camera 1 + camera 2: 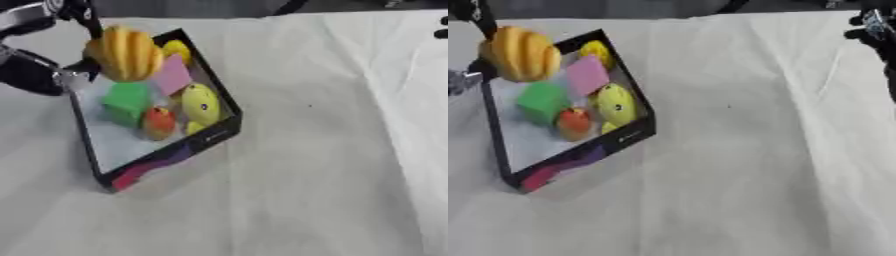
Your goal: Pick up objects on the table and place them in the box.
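Both views come from the robot's head, looking steeply down on the cloth-covered bench point(306, 165) from above its near edge and facing toward twelve o'clock, where a dark strip marks the far edge. They sit side by side as a stereo pair, at middling height: near enough that the box point(214, 135) fills the ten o'clock quarter.

The two share almost the whole scene: the box, the ridged yellow object point(125, 54) held over its far corner, and the bare cloth from three to six o'clock. The right eye view sits shifted, so the box point(627, 135) lies nearer nine o'clock, and a dark hand point(877, 30) shows at two o'clock that the left eye view barely catches.
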### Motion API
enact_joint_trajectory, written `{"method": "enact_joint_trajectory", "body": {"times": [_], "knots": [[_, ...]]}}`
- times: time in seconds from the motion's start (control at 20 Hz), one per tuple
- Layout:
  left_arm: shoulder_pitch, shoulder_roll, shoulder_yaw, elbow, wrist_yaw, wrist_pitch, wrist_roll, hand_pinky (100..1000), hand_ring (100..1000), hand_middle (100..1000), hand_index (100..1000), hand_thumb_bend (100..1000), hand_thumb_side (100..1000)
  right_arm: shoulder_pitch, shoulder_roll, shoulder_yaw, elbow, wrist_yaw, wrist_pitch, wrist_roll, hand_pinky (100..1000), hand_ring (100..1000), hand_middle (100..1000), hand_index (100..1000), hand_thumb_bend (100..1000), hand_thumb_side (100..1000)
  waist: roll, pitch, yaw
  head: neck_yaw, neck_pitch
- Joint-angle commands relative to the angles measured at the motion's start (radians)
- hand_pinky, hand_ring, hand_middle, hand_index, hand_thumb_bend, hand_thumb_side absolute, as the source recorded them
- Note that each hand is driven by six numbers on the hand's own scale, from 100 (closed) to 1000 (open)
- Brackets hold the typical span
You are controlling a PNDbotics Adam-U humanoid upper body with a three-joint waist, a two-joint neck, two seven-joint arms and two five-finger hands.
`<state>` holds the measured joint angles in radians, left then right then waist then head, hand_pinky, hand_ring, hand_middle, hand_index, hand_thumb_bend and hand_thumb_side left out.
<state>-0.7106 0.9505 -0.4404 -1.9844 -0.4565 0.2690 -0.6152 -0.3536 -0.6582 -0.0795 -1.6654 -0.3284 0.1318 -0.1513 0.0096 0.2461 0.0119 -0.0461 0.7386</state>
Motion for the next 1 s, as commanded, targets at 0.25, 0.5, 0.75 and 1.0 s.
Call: {"method": "enact_joint_trajectory", "body": {"times": [0.25, 0.5, 0.75, 1.0], "knots": [[0.021, 0.001, -0.079, 0.043, -0.061, -0.021, -0.010, 760, 743, 647, 620, 142, 100, -0.019, -0.015, -0.008, -0.020, -0.009, 0.000, 0.004, 931, 714, 674, 817, 100, 595, -0.004, -0.041, -0.009, 0.008, 0.001], [0.025, -0.035, -0.099, 0.109, -0.108, -0.047, 0.019, 762, 750, 664, 642, 218, 112, -0.018, -0.014, -0.010, -0.021, -0.010, -0.002, 0.002, 931, 714, 674, 816, 100, 592, -0.010, -0.042, -0.012, 0.014, -0.003], [0.035, -0.054, -0.096, 0.149, -0.147, -0.066, 0.069, 755, 743, 644, 627, 209, 100, -0.013, -0.009, -0.011, -0.021, -0.011, 0.000, 0.001, 931, 714, 674, 816, 100, 600, -0.010, -0.040, -0.009, 0.011, -0.003], [0.047, -0.069, -0.094, 0.182, -0.176, -0.063, 0.106, 754, 744, 651, 644, 230, 210, -0.012, -0.007, -0.009, -0.021, -0.010, 0.001, 0.002, 931, 714, 674, 816, 100, 601, -0.012, -0.040, -0.009, 0.009, -0.014]]}}
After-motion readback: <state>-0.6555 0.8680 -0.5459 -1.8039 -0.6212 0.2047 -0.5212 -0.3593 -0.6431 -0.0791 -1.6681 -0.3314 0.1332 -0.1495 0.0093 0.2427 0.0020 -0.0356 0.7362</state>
